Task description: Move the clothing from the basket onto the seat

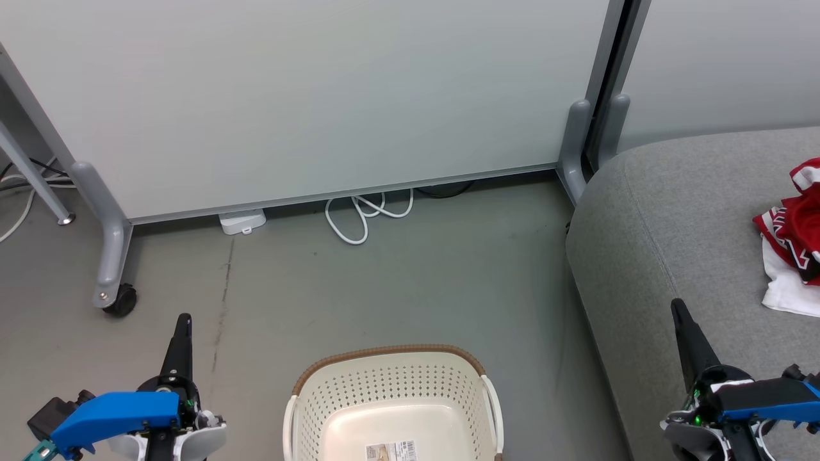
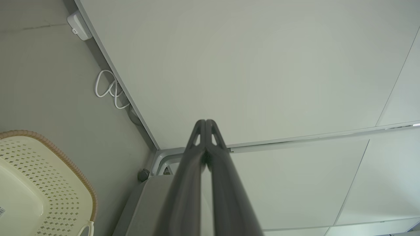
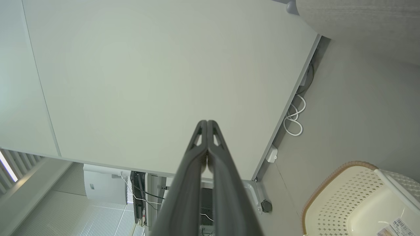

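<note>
Left gripper [image 1: 184, 318] and right gripper [image 1: 675, 305] low either side of the basket [image 1: 391, 351], fingers together, empty.

1. Clothing [image 1: 797, 234], beyond right tool [image 1: 678, 314]: cut by view's right edge.
2. Basket [image 1: 391, 384], between right tool and left tool [image 1: 184, 323]: near part cut off.
3. Basket label [image 1: 392, 451]: print too small to read.
</note>
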You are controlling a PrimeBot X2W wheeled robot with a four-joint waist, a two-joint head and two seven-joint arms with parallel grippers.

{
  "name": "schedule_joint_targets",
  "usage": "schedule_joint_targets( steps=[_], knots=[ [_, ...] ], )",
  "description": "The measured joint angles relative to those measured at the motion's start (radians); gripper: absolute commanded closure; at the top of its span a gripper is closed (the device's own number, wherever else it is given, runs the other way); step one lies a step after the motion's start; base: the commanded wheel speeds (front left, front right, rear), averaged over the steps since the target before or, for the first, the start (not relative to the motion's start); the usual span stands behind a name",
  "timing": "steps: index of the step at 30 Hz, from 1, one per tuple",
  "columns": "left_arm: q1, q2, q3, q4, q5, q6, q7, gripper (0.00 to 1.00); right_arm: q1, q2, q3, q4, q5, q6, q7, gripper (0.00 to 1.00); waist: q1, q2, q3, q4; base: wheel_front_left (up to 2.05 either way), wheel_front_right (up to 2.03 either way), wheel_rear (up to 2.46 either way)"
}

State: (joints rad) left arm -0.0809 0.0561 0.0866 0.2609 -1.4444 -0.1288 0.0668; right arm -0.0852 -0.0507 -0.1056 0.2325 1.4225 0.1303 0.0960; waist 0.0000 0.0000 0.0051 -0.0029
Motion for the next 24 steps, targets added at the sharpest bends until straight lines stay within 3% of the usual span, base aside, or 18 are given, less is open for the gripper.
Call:
schedule_joint_targets(
  steps=[24],
  knots=[
    [-0.020,-0.004,0.026,-0.012,-0.151,0.000,0.044,1.00,-0.015,0.000,-0.007,0.011,0.172,0.000,0.016,1.00,0.0000,0.0000,-0.002,0.003,0.00,0.00,0.00]
  ],
)
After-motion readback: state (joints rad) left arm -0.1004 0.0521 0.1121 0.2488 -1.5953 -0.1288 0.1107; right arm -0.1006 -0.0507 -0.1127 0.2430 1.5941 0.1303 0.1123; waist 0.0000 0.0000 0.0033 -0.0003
